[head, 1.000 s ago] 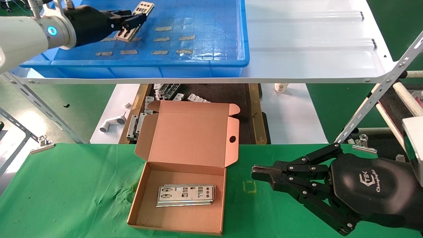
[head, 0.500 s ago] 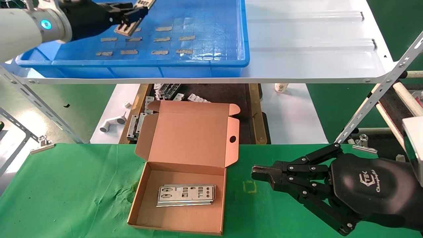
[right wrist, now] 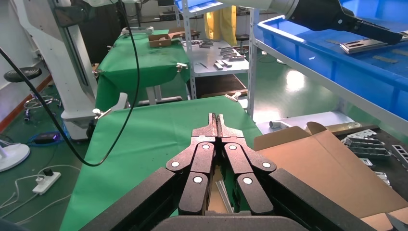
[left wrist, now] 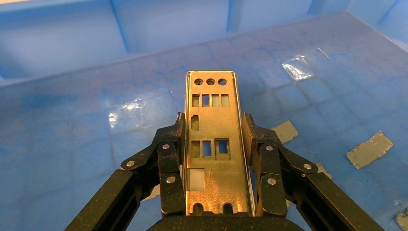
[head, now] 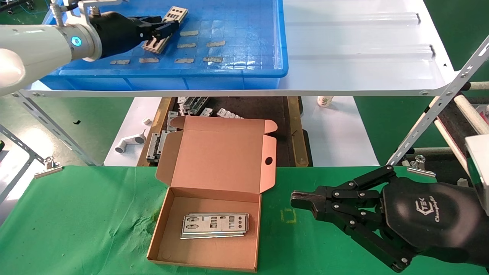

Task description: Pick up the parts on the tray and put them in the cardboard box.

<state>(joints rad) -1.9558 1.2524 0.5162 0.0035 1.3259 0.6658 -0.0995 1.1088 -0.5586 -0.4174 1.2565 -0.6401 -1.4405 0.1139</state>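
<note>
Here the left gripper (head: 165, 29), at eleven o'clock over the gridded blue tray (head: 244, 70), clamps a thin punched metal part (left wrist: 211, 144) between its fingers (left wrist: 254, 132), lengthwise.

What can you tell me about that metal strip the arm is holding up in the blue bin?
The part is a thin, flat, silver-grey metal plate, a long rectangle punched with three round holes at its far end and rectangular cutouts along its length. The left gripper clamps its long edges between both fingers, holding it over the blue tray.
</note>
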